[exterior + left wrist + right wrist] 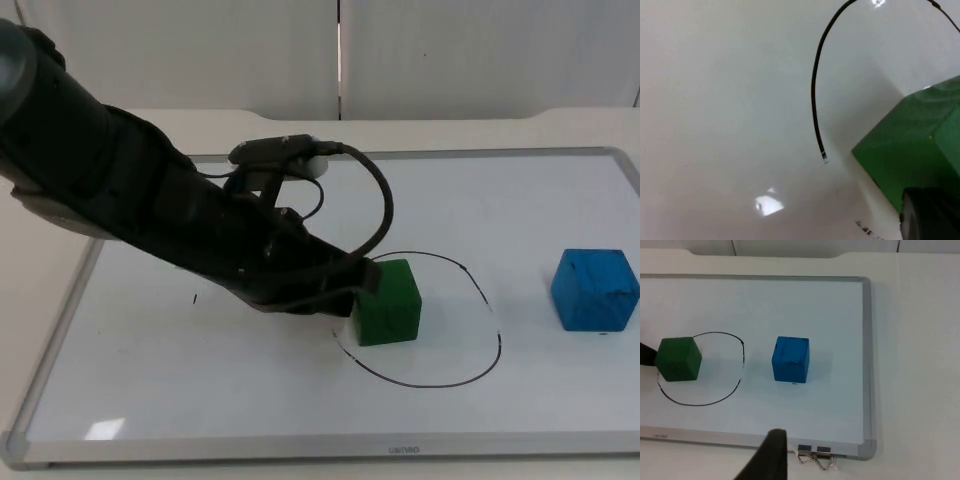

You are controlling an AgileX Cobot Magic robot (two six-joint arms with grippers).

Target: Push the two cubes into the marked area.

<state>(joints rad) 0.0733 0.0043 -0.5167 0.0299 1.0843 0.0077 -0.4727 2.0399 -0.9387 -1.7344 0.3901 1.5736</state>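
White and glossy, a whiteboard (250, 400) with a thin grey metal frame lies flat on the pale table top (600, 120), which ends at a grey partition wall (480, 50). On the board a black marker line draws a rough oval (480, 290), the marked area, with a gap in its outline. A green cube (388, 302), matte and crisp-edged, sits just inside the oval's left edge, over the line there. The left gripper (352, 282) is down at the board, touching the cube's left face; its fingers are closed. In the left wrist view the green cube (910, 145) stands right ahead of a black fingertip (930, 215). A blue cube (596, 289), its faces scuffed with dark streaks, rests well apart to the right, outside the oval. The right gripper (771, 455) waits off the board's near edge, fingers' state unclear, beside two metal binder clips (815, 458) on the frame.
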